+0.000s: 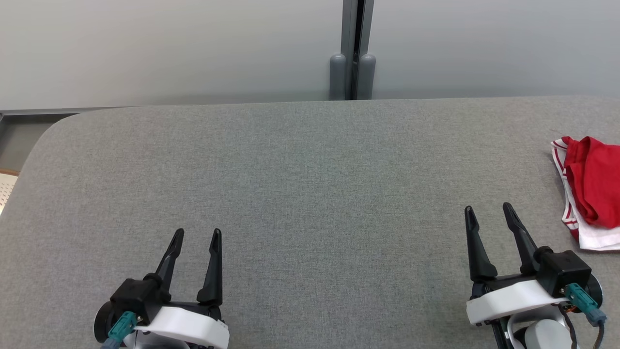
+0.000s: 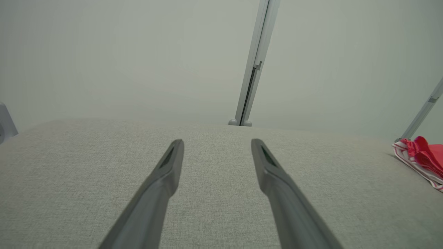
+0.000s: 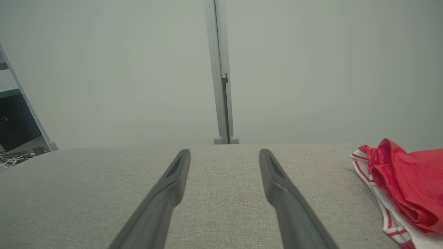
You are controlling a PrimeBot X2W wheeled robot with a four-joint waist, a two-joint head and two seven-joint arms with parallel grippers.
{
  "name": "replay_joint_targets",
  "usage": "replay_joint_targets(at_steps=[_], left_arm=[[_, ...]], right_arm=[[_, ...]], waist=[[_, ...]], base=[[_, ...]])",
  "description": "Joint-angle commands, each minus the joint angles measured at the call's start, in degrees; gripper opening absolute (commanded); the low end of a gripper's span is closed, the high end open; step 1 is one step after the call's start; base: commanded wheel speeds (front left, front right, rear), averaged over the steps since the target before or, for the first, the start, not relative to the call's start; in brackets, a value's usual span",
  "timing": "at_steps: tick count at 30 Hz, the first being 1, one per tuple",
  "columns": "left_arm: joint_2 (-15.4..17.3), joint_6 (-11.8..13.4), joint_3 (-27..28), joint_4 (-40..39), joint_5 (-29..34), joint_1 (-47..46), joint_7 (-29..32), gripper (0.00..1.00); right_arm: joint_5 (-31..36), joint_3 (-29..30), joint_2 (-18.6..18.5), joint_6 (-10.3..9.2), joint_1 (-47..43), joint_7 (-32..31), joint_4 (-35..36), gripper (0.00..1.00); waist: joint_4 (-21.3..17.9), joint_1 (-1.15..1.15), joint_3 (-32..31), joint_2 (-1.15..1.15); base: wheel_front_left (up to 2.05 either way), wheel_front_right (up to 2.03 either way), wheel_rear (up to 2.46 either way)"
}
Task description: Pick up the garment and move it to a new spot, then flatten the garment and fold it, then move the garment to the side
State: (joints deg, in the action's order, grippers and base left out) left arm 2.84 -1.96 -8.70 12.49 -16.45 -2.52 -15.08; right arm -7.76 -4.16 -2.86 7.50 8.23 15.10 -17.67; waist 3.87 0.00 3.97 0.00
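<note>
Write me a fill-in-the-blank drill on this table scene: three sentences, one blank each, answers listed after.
1. The crumpled garment is mostly ____ with white striped trim.
2. It lies on the grey table, nearer the ____ arm's fingers.
3. The left gripper and the right gripper both have their fingers ____, holding nothing.
Missing words: red; right; open.
</note>
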Motion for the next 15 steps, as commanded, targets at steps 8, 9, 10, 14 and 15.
replay_joint_targets(at_steps=[8, 9, 10, 14, 15], left_arm=[[0.18, -0.50, 0.13, 0.99, -1.29, 0.10, -0.07, 1.00], [0.18, -0.43, 0.05, 1.02, -1.46, 0.12, -0.07, 1.00], [0.19, -0.42, -0.01, 1.05, -1.69, 0.16, -0.07, 1.00], [0.19, -0.47, 0.00, 1.11, -2.06, 0.33, -0.07, 1.00], [0.19, -0.45, 0.02, 1.14, -2.25, 0.39, -0.07, 1.00]], right_arm=[[-0.66, 0.58, -0.09, -0.01, -0.44, 0.05, 0.29, 1.00], [-0.65, 0.58, -0.10, -0.01, -0.40, 0.05, 0.25, 1.00], [-0.63, 0.58, -0.09, -0.01, -0.37, 0.05, 0.21, 1.00], [-0.52, 0.53, -0.09, -0.01, -0.47, 0.05, 0.05, 1.00], [-0.46, 0.51, -0.09, -0.01, -0.52, 0.05, -0.03, 1.00]], waist=[[-0.18, 0.00, -0.39, 0.00], [-0.20, 0.00, -0.46, 0.00], [-0.23, 0.00, -0.54, 0.00], [-0.25, 0.00, -0.82, 0.00], [-0.25, 0.00, -0.90, 0.00]], base=[[0.00, 0.00, 0.00], [0.00, 0.00, 0.00], [0.00, 0.00, 0.00], [0.00, 0.00, 0.00], [0.00, 0.00, 0.00]])
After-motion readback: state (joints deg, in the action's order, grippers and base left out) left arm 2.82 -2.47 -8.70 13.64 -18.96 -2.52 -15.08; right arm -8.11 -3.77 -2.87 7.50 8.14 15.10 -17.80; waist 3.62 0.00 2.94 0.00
